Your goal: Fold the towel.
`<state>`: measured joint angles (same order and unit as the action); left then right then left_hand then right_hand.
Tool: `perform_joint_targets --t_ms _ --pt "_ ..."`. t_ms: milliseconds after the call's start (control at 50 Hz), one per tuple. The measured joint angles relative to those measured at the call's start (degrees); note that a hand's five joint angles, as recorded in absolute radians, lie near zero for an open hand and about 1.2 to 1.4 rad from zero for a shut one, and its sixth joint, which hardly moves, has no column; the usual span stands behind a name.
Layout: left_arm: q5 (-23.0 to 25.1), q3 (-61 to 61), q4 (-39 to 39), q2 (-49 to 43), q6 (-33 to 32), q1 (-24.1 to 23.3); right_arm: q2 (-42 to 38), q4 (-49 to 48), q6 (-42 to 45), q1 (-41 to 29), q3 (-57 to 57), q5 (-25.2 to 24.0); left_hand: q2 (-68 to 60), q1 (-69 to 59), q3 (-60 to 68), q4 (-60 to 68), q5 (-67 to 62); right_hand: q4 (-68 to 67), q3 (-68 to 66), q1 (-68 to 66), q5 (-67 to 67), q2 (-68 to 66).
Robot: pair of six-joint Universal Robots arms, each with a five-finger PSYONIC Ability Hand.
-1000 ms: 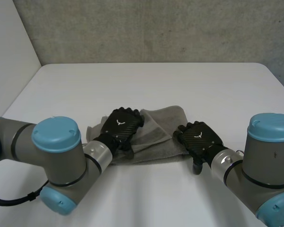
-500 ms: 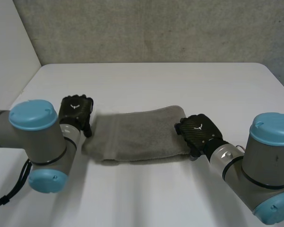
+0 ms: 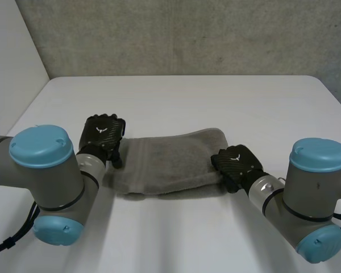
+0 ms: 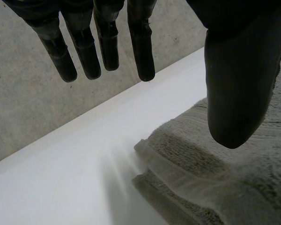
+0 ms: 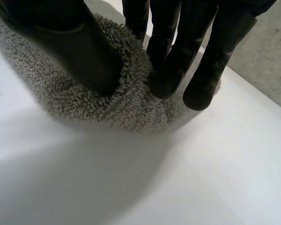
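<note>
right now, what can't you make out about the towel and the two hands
Head view: the right hand covers the towel's right end and its grip.
Head view: the left hand hides the towel's left edge.
Left wrist view: the thumb blocks part of the towel; touching or hovering, cannot tell.
Right wrist view: the frame edge cuts the towel off.

In the head view the right hand (image 3: 237,161) covers the towel (image 3: 165,159) end beneath it, and the left hand (image 3: 104,133) hides a bit of the other end. In the left wrist view the thumb masks the cloth behind it; whether it touches cannot be told. Between the right hand's thumb and fingers (image 5: 171,61), the pinched fold is buried.
</note>
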<state>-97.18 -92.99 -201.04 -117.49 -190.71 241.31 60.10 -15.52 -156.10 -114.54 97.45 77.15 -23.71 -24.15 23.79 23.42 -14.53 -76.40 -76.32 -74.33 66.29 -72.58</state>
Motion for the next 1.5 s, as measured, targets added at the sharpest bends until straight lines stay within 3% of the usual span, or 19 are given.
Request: perform_joint_targets --t_ms 140,240,340,440,520,640,720,800,840,900,1200,1500 --pt "0.7 -0.3 0.2 1.6 0.1 0.6 1.3 5.1 1.8 3.7 1.2 0.1 0.0 0.0 0.0 0.0 0.0 -0.1 -0.1 0.0 0.0 0.0" --pt "1.1 -0.5 0.2 4.4 0.1 1.7 5.6 11.5 6.9 8.9 2.1 -1.0 0.0 0.0 0.0 0.0 0.1 -0.1 -0.1 -0.5 0.0 0.0" --pt "1.8 -0.1 0.2 6.9 0.9 2.2 11.0 15.0 9.6 9.7 0.4 -1.5 0.0 0.1 0.0 0.0 0.3 -0.1 -0.1 -0.5 0.0 0.0" --pt "2.8 0.4 0.2 9.8 3.0 2.4 16.3 16.4 6.8 4.4 -5.3 -2.2 0.1 0.2 -0.1 -0.1 1.1 -0.1 -0.3 -0.5 0.2 0.0" --pt "3.1 0.4 0.2 11.0 4.4 2.4 15.9 16.4 4.3 -1.3 -9.1 -2.9 0.4 0.9 -0.5 -0.4 2.2 -0.1 -0.4 -0.5 0.3 -0.7" --pt "3.1 0.1 0.2 11.9 7.3 2.4 5.4 16.4 4.1 -16.2 -18.0 -3.9 1.4 2.3 -1.8 -1.4 4.3 -0.3 -0.4 -0.5 0.3 -0.7" --pt "3.1 -0.1 0.2 11.6 8.1 2.4 -0.4 16.8 5.4 -21.0 -21.2 -3.9 1.6 2.6 -2.0 -1.6 4.6 -0.3 -0.5 -0.4 0.3 -0.7" --pt "3.1 -0.3 0.1 11.1 8.3 2.5 -3.0 17.1 5.3 -22.6 -21.9 -3.8 1.7 2.6 -2.0 -1.7 4.8 26.3 25.9 25.2 -27.2 24.2" --pt "3.1 -0.4 0.1 10.9 8.3 2.4 -2.8 17.1 4.3 -22.5 -21.2 -3.8 2.4 3.3 -2.8 -2.2 5.3 45.1 45.3 45.4 -47.4 44.9" --pt "3.2 -0.4 0.1 10.7 8.3 2.3 -1.3 16.9 2.6 -21.6 -19.7 -3.5 3.2 4.0 -3.7 -3.0 6.2 61.0 61.1 58.9 -62.8 58.3" --pt "6.5 0.2 0.2 5.5 13.0 -2.0 8.2 16.5 -10.7 -9.1 -10.4 0.2 5.8 6.0 -6.2 -5.3 8.9 62.2 62.4 61.0 -62.8 58.7" --pt "9.2 -3.0 2.5 -1.8 13.6 -5.8 -3.9 15.6 -15.5 -7.3 -15.5 0.4 6.0 6.3 -6.2 -5.5 8.9 62.2 62.4 61.0 -62.8 58.7"
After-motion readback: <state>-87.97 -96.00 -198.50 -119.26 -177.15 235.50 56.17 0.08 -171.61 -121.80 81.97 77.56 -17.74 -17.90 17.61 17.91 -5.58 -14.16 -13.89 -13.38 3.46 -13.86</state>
